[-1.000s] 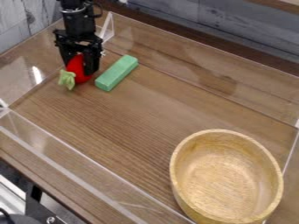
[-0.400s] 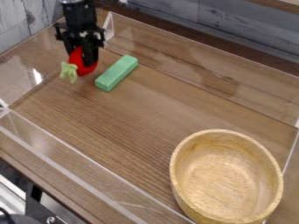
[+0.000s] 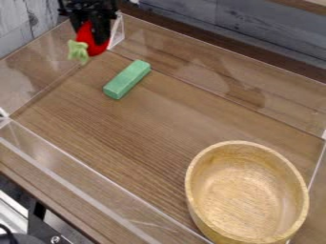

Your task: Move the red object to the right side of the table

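At upper left, the claw [image 3: 91, 21] is clamped on the red toy [image 3: 91, 39], its pale green stub pointing down, held above the wooden desk [image 3: 166, 138]. A green block [image 3: 126, 79] lies nearby; a round bowl [image 3: 247, 193] sits at lower right.

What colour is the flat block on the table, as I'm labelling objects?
The flat block is green, showing best in the camera view.
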You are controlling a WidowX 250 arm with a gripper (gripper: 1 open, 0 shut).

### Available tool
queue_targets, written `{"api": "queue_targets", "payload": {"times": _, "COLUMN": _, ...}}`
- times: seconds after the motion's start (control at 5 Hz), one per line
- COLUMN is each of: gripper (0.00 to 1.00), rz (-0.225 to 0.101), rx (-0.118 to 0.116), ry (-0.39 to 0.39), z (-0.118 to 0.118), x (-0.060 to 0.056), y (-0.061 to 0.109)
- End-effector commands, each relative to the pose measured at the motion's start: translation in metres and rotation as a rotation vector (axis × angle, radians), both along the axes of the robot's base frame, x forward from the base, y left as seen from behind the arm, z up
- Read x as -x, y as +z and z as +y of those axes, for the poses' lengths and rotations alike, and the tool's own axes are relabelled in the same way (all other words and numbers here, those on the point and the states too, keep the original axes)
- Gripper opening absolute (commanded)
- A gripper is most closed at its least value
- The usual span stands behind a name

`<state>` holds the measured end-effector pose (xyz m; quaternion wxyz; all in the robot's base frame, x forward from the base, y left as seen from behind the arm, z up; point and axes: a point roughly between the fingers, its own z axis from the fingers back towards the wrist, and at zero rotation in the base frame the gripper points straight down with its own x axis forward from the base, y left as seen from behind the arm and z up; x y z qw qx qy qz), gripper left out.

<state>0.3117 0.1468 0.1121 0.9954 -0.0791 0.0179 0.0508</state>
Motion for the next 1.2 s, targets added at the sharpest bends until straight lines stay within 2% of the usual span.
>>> {"api": "queue_targets", "payload": {"times": 0.0, "gripper": 0.0, "rz": -0.084, "rx": -0.029, "ry": -0.049, "z": -0.034, "x": -0.007, "y": 0.032}}
{"api": "queue_targets", "payload": {"times": 0.4, "gripper": 0.0, "rz": -0.069, "rx": -0.011, "ry": -0.174, "z": -0.116, "x": -0.004, "y": 0.016}}
{"api": "queue_targets", "payload": {"times": 0.6, "gripper": 0.0, "rz": -0.065, "rx": -0.003, "ry": -0.215, "z": -0.144, "x": 0.0, "y": 0.011}}
{"api": "queue_targets", "payload": {"times": 0.8, "gripper": 0.0, "rz": -0.062, "rx": -0.004, "ry": -0.254, "z": -0.168, "x": 0.003, "y": 0.0}}
{"api": "queue_targets", "payload": {"times": 1.0, "gripper": 0.0, "rz": -0.063, "rx": -0.003, "ry": -0.282, "z": -0.186, "x": 0.001, "y": -0.011}}
